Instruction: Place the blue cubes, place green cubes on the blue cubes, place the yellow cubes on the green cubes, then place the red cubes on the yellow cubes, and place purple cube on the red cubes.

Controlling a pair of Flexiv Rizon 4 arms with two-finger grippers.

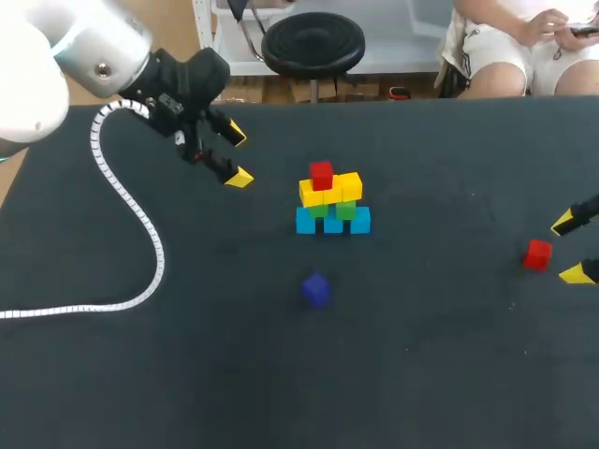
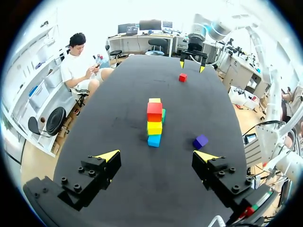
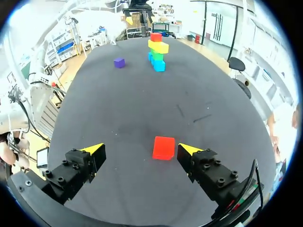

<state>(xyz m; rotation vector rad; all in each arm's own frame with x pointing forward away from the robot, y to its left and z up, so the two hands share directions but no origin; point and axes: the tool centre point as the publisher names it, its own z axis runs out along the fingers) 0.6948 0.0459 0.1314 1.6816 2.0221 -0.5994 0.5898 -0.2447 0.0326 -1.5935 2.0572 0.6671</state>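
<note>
Progress, in our head view: a mid-table pyramid (image 1: 332,198) has blue cubes (image 1: 332,223) at the base, green cubes (image 1: 335,210), yellow cubes (image 1: 330,190) and one red cube (image 1: 321,174) on top; we judge a loose red cube (image 1: 537,254) at the right and the purple cube (image 1: 316,289), near of the pyramid, are left to place, and a white coiled cable (image 1: 94,306) lies left. Our left wrist view shows the left gripper (image 2: 157,156) wide open, empty, short of the pyramid. Our right wrist view shows the right gripper (image 3: 140,149) just short of the loose red cube, spread wide, touching it on neither side.
</note>
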